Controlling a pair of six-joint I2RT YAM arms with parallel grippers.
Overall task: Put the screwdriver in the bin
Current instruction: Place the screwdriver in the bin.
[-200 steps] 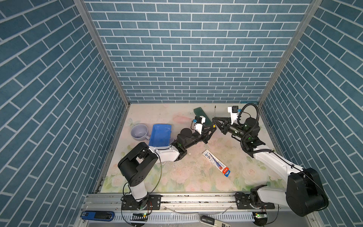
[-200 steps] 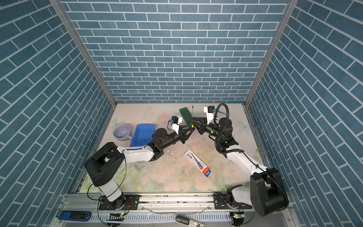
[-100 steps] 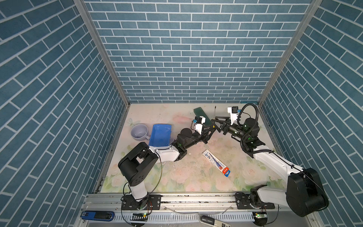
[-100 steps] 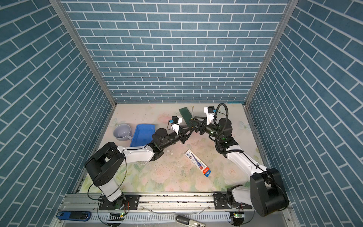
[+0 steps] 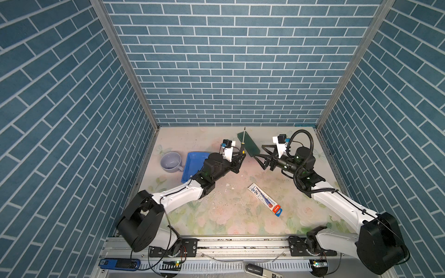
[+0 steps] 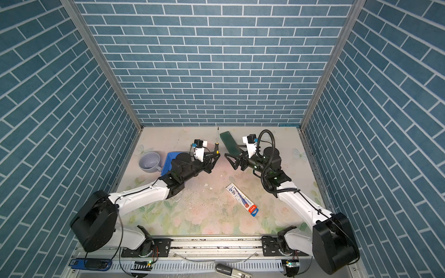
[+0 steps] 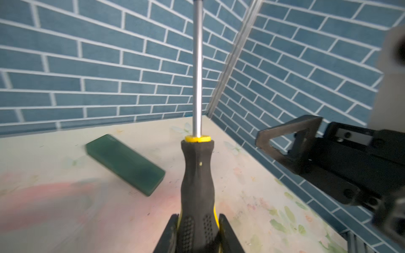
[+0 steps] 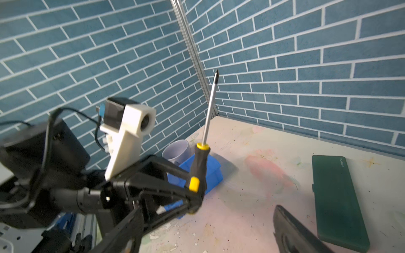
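Gripping screwdriver [image 7: 197,173] upright, left jaws hang beside bin [image 5: 192,163].

Item count: one screwdriver [image 8: 199,163], one blue bin [image 5: 192,161], one grey mug [image 5: 171,161], one dark green case [image 5: 250,145], one toothpaste box [image 5: 265,199].

Both black, my left tool [image 7: 197,219] and my right tool [image 5: 258,152]. Centre of the left wrist view, the screwdriver [image 7: 197,175]: matte black handle, yellow collar, yellow flashes low down, silver shaft. Left of it the case [image 7: 125,163], dark green. In both top views the bin [image 5: 192,163] is bright blue and the mug [image 5: 170,161] pale grey-lilac. Toothpaste box [image 5: 265,202], lower centre: white, blue, red tip. The table [image 5: 216,216] is cream with faded pink roses and green leaves. Walls [image 5: 231,60]: teal brick, white grout.
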